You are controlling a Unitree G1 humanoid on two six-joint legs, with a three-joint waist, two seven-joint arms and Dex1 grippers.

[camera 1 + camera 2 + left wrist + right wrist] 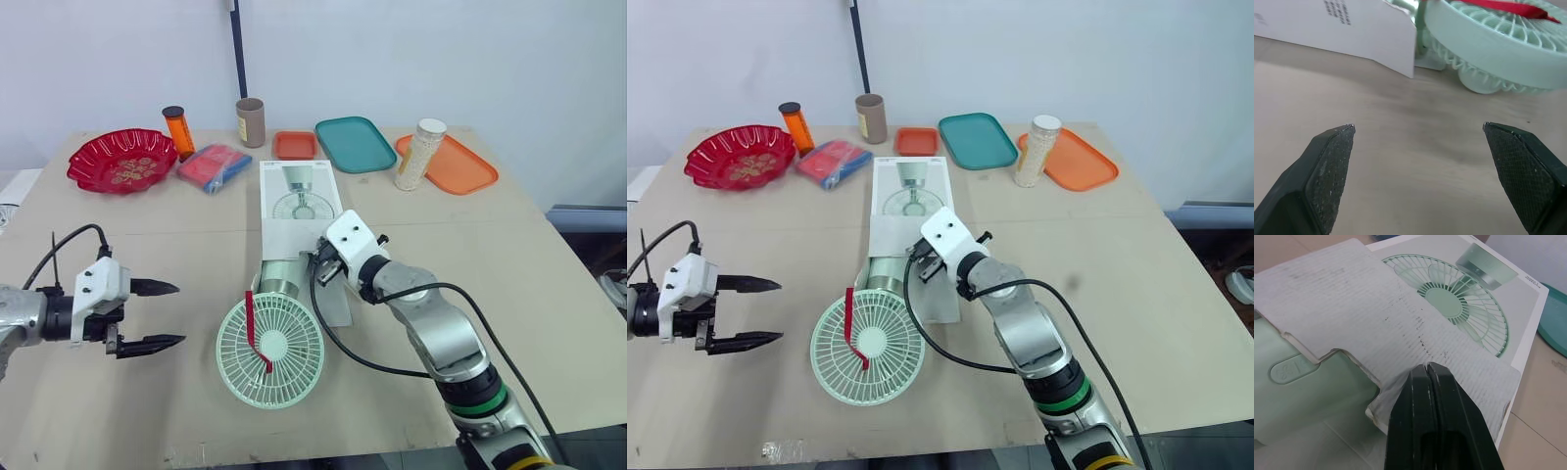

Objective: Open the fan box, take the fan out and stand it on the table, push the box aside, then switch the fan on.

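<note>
Right claw [1427, 366] is clamped on the flap [1352, 308] of the fan box [299, 196]. Left claw [180, 313] is apart, near the fan [284, 348] at the front edge of the desk [549, 294].

Along the desk's [549, 294] far edge lies a teal tray [355, 143]. Left of it come a small orange tray [295, 145], a brown tube [250, 122], a black-capped orange bottle [178, 132], a blue-and-red packet [214, 166] and a red scalloped dish [121, 160]. To its right, a jar of white beads [420, 154] stands at a larger orange tray's [460, 166] edge.
</note>
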